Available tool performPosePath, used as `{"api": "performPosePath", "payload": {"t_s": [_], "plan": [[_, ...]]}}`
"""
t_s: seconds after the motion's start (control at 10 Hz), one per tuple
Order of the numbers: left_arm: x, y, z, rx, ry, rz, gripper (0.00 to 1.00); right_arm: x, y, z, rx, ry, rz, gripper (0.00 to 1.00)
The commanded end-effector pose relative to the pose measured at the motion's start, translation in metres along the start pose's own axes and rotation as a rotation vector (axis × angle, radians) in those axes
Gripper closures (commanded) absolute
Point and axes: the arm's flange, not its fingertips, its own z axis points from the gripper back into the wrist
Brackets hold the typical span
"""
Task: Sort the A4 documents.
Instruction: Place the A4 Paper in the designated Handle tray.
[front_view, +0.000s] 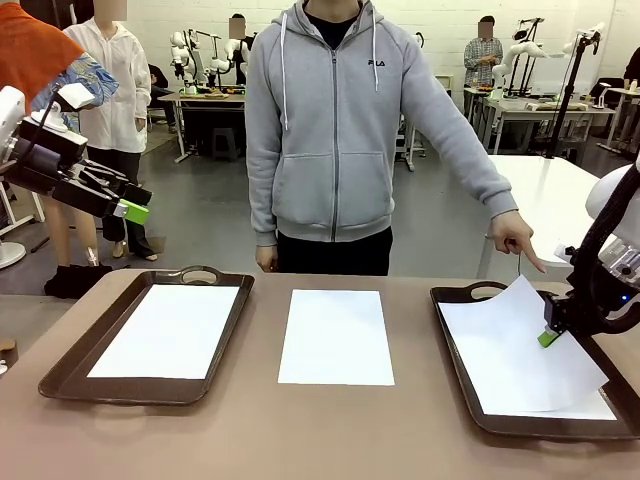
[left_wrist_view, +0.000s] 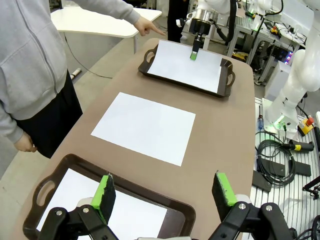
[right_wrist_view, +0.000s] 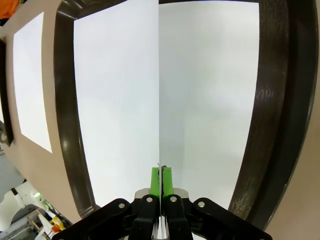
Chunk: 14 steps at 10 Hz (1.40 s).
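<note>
Brown table (front_view: 410, 430) — R end effector (front_view: 549, 337) pinching A4 sheet (front_view: 505, 350).

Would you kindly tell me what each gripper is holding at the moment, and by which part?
The right gripper pinches an A4 sheet by one long edge, about midway, over the right tray. The left gripper is open and holds nothing.

Right claw (right_wrist_view: 161, 180) pinches an A4 sheet (right_wrist_view: 120, 100) edge-on above the dark tray (right_wrist_view: 67, 125)
</note>
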Motion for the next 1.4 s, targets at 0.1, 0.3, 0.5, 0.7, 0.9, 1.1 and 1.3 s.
{"api": "performPosePath", "payload": {"t_s": [0.1, 0.3, 0.5, 0.7, 0.9, 1.1, 1.3], "plan": [[-0.001, 0.000, 0.000, -0.006, -0.007, -0.006, 0.00, 0.003, 0.002, 0.004, -0.032, -0.002, -0.015, 0.99], [-0.001, 0.000, 0.000, -0.006, -0.007, -0.006, 0.00, 0.003, 0.002, 0.005, -0.045, -0.017, -0.028, 0.88], [-0.001, 0.000, 0.000, -0.006, -0.007, -0.006, 0.00, 0.003, 0.003, 0.006, -0.052, -0.019, -0.028, 0.70], [-0.001, 0.000, 0.000, -0.006, -0.007, -0.006, 0.00, 0.003, 0.003, 0.008, -0.059, -0.024, -0.032, 0.52], [-0.001, 0.000, 0.000, -0.006, -0.007, -0.006, 0.00, 0.003, 0.004, 0.013, -0.083, -0.029, -0.033, 0.33], [-0.001, 0.000, 0.000, -0.006, -0.007, -0.006, 0.00, 0.004, 0.004, 0.016, -0.103, -0.030, -0.041, 0.15], [-0.001, 0.000, 0.000, -0.006, -0.007, -0.006, 0.00, 0.004, 0.004, 0.017, -0.116, -0.030, -0.045, 0.00]]}}
